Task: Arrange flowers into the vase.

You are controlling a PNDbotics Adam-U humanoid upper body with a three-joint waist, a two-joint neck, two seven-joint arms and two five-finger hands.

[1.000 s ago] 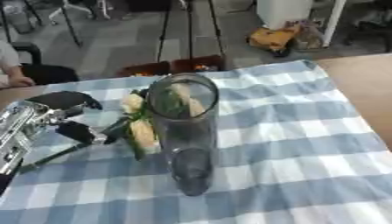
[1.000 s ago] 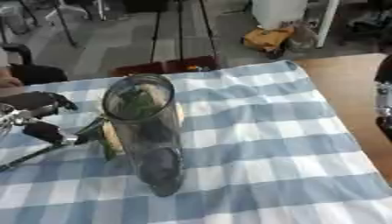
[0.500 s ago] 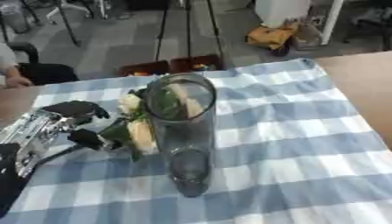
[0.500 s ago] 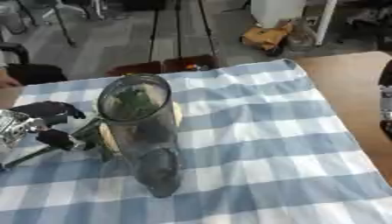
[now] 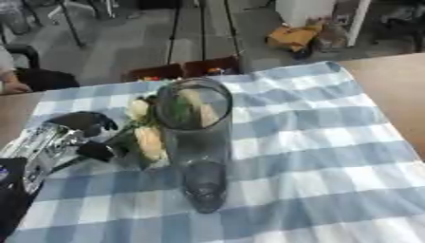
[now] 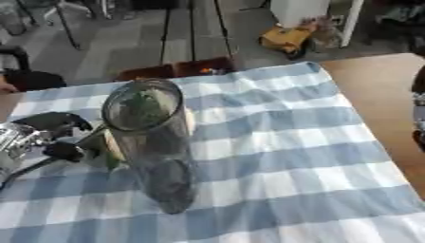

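Left robot hand open over flower stems

A tall clear glass vase is standing upright on a blue-and-white checked cloth that is covering a wooden table. Just left of the vase, cream flowers with green leaves are lying on the cloth, their heads showing beside and through the glass. The robot's left hand is reaching in from the left, its dark fingers still open over the flower stems. Beyond the table's far edge, tripod legs are standing on a grey floor.
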